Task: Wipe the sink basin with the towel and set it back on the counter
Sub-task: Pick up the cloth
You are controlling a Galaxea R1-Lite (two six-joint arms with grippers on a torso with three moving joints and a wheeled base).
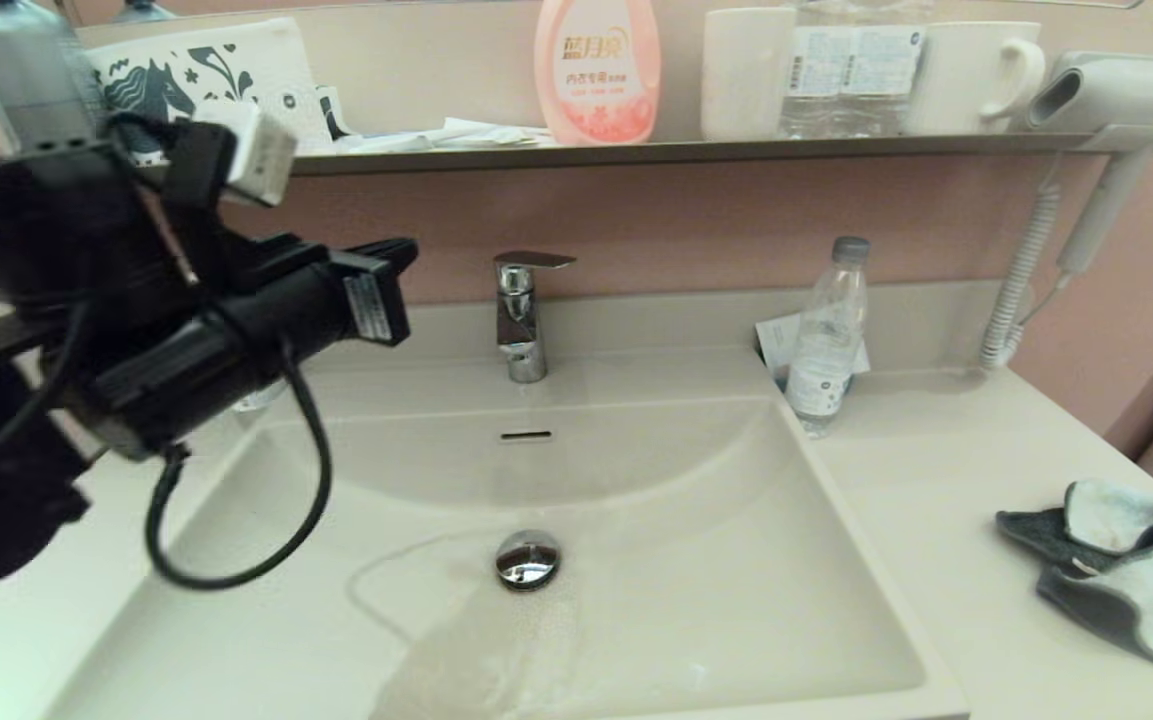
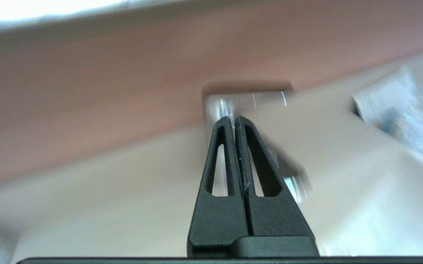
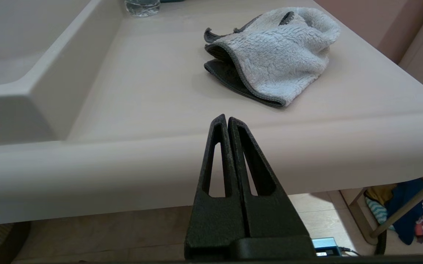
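The towel (image 1: 1116,570) lies crumpled on the counter (image 1: 936,480) at the far right, its pale face up and dark grey folds showing. In the right wrist view the towel (image 3: 281,55) rests on the counter (image 3: 152,80) ahead of my right gripper (image 3: 226,118). That gripper is shut and empty, low in front of the counter's rounded front edge. The sink basin (image 1: 696,560) holds a chrome drain plug (image 1: 527,558) and my arm's shadow. My left arm (image 1: 186,330) hangs raised over the basin's left side. My left gripper (image 2: 232,119) is shut and empty, pointing at the faucet (image 2: 248,101).
A chrome faucet (image 1: 521,315) stands behind the basin, with the overflow slot (image 1: 526,435) below it. A clear water bottle (image 1: 826,340) stands at the basin's back right corner. A shelf (image 1: 696,150) above carries bottles and cups. A hair dryer (image 1: 1116,95) hangs on the right wall.
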